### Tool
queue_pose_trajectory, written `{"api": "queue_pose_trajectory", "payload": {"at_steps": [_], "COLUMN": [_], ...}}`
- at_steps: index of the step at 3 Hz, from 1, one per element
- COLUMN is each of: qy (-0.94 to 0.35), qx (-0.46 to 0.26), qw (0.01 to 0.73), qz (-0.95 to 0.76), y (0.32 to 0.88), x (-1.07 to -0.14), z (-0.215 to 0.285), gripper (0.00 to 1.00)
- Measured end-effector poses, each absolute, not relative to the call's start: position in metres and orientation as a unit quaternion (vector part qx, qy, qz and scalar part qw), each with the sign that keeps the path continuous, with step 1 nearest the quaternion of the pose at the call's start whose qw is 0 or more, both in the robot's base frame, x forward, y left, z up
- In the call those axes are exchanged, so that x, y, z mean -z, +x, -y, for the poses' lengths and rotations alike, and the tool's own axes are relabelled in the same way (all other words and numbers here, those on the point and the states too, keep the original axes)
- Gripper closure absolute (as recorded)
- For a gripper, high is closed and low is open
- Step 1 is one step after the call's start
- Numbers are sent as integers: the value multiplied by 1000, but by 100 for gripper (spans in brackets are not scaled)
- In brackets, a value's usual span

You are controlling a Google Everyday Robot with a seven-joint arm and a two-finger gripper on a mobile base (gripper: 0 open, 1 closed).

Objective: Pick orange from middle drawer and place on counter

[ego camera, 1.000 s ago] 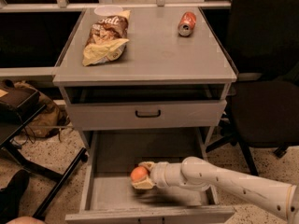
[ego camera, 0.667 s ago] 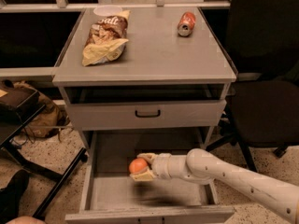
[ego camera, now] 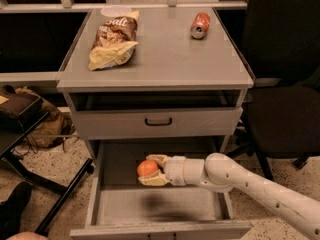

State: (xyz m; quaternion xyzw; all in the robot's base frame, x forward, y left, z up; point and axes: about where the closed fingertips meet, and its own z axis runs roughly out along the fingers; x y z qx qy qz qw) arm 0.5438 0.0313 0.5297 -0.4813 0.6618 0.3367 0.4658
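So my claw (ego camera: 146, 169) is down in the open middle drawer (ego camera: 165, 206), reaching in from the right side, and it's got the orange (ego camera: 147, 167) pinched between its two tan fingers (ego camera: 157, 159), one across the top and one underneath, closed snug against the fruit. The orange sits over the back half of the drawer, a bit left of center, and there's a dark shadow on the bare grey floor nearer the front edge, so it looks like it's hanging a little above the floor. The drawer above (ego camera: 158, 121) with the black handle is pushed in. Up on the counter (ego camera: 170, 59) there's a bag of chips (ego camera: 114, 40) toward the back left corner and a red soda can (ego camera: 200, 25) lying on its side near the back right corner.
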Motion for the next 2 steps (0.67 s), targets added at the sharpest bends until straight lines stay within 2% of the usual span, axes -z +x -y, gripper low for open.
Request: {"api": "queue_pose_trajectory", "payload": {"at_steps": [1, 2], "qy": [-497, -514], "qx": [-312, -280], "qw": [476, 492], "qz": [-655, -644], "y": [544, 548], "x": [-569, -654], "z": [-33, -43], "gripper": [100, 100]}}
